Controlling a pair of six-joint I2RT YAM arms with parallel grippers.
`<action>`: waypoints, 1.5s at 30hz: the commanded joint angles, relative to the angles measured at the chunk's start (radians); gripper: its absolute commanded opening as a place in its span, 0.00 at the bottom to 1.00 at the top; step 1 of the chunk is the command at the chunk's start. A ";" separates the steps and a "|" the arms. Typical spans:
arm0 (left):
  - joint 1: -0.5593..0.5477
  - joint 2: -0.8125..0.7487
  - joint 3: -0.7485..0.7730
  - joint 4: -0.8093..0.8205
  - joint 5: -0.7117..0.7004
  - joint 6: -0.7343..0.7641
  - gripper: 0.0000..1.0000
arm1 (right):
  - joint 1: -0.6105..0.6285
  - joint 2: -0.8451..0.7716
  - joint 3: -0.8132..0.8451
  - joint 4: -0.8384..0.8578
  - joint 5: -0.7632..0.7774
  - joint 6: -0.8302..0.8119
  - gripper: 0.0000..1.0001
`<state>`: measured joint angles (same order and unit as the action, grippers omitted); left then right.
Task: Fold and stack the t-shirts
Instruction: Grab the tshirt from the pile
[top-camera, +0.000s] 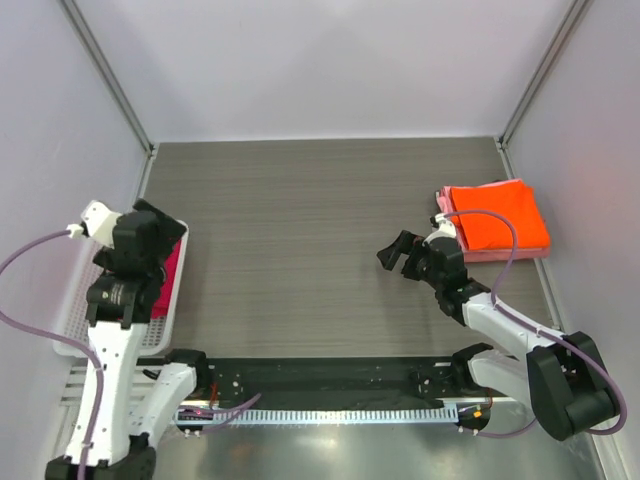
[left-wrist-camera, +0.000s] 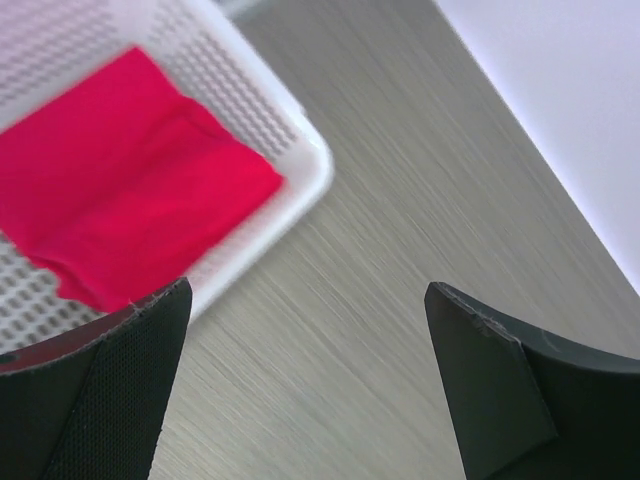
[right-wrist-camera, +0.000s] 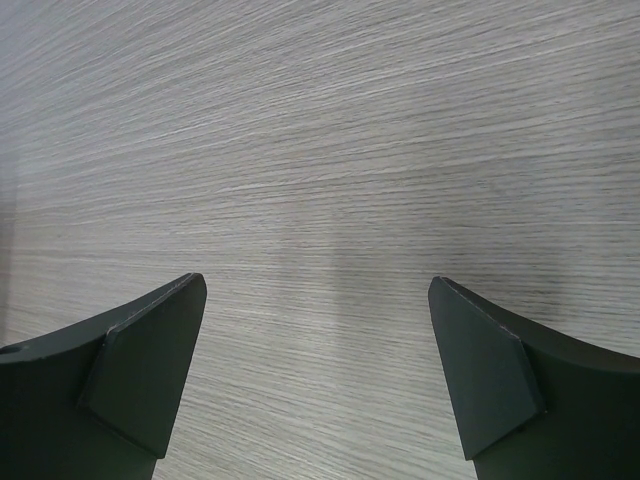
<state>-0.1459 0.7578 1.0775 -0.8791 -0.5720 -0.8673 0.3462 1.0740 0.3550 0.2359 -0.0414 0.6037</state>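
Spreading across most of the overhead view, the grey wood-grain desk (top-camera: 300, 230) carries everything else. At its left edge sits a white mesh basket (top-camera: 72, 310), and the crimson-magenta t-shirt (left-wrist-camera: 130, 190) lies loosely bunched inside it, reaching toward the basket's corner nearest the middle of the desk. Well apart, by the right edge toward the back, the bright orange t-shirt (top-camera: 497, 215) lies folded into a neat rectangle on top of the pale pink t-shirt (top-camera: 500, 256). Only a thin border of the pink one shows, along the near and left sides of the orange one. The left claw (left-wrist-camera: 305, 300) hangs above the basket's inner rim, its fingers spread wide with nothing between them; its wrist camera looks past them at the crimson cloth and bare desk. The right claw (right-wrist-camera: 315, 290) is low over the desk just left of the folded pile, not touching it, likewise released and gaping, with only wood grain showing between its fingers.
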 joint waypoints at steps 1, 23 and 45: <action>0.330 0.179 0.064 -0.087 0.322 0.063 1.00 | 0.005 -0.017 0.002 0.045 -0.011 -0.024 1.00; 0.707 0.635 -0.165 0.035 0.319 -0.205 0.95 | 0.004 0.014 0.001 0.062 -0.038 -0.035 1.00; 0.744 0.023 0.321 0.055 0.752 -0.082 0.00 | 0.005 0.006 0.001 0.054 -0.037 -0.039 1.00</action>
<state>0.5976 0.7773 1.2560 -0.7715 -0.0055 -0.9565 0.3462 1.0874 0.3546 0.2481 -0.0772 0.5812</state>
